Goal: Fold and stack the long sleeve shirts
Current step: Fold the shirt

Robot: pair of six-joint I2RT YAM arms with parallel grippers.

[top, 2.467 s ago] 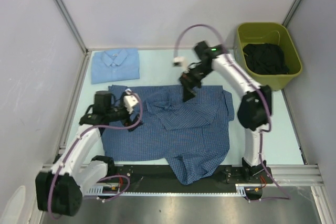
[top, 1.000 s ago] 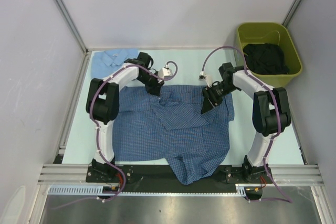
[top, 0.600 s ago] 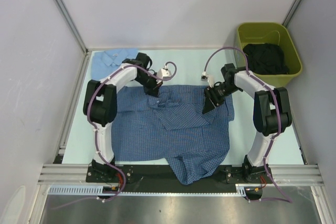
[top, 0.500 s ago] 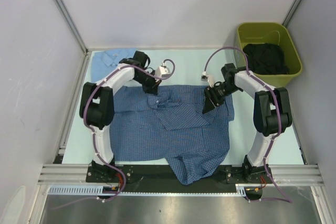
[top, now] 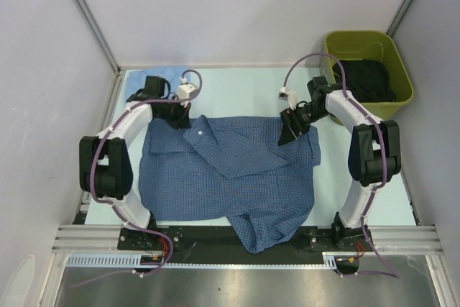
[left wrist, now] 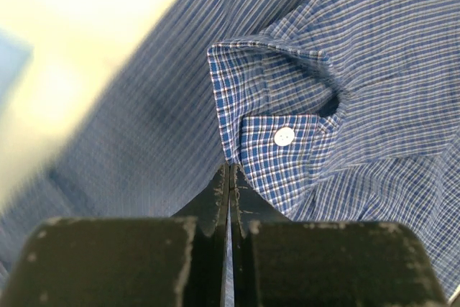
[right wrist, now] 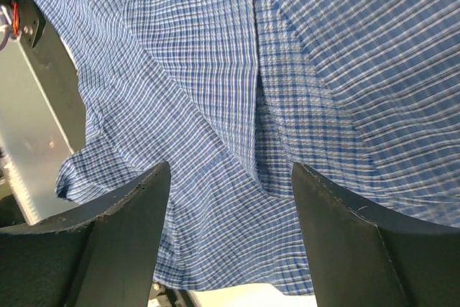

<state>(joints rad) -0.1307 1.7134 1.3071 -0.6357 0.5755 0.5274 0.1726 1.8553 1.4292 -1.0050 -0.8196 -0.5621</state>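
Note:
The medium blue checked long sleeve shirt point(top: 237, 177) lies spread across the mat, with one sleeve hanging over the near edge. My left gripper point(top: 187, 123) point(left wrist: 229, 168) is shut on a thin fold of it, just beside a cuff with a white button point(left wrist: 284, 136). Above the shirt's far right corner, my right gripper point(top: 284, 139) point(right wrist: 230, 185) is open; checked cloth shows between its fingers point(right wrist: 133, 224), apart from them. The pale blue long sleeve shirt point(top: 135, 79) lies at the far left corner, mostly hidden behind my left arm.
A green bin point(top: 363, 35) holding dark clothes stands at the far right, close to my right arm. Grey walls enclose the mat on three sides. A metal rail point(top: 402, 235) with the arm bases runs along the near edge.
My left gripper closed on the checked shirt and drew the cloth leftward, smoothing the bunched part near the top. My right gripper opened again, staying at the shirt's far right corner.

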